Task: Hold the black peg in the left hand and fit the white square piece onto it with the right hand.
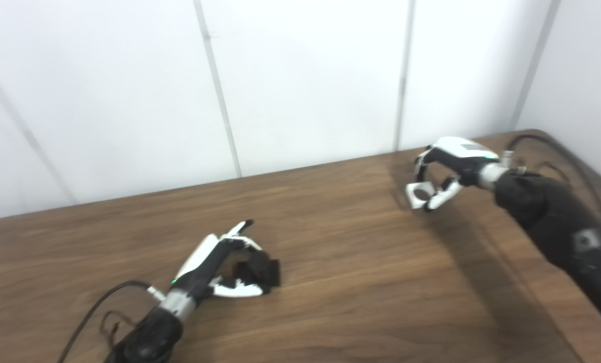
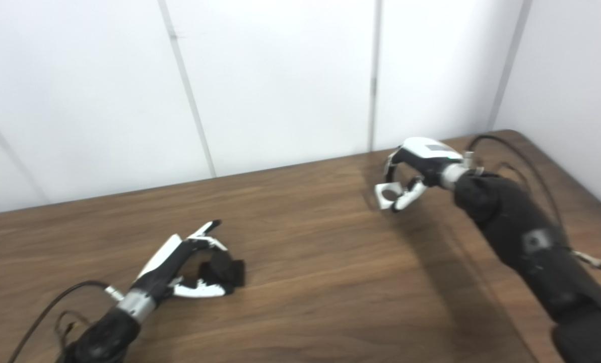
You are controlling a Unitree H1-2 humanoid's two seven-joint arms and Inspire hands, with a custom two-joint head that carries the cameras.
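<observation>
The black peg lies on the wooden table at the lower left, with my left hand curled around it, fingers and thumb on either side; it also shows in the right eye view. The white square piece, with a round hole in it, is at the far right of the table. My right hand is closed on it, fingers above and thumb below; the same shows in the right eye view. I cannot tell whether the piece is lifted off the table.
The brown wooden table runs up to a white panelled wall at the back. Black cables lie by the right arm at the table's far right corner and beside the left forearm.
</observation>
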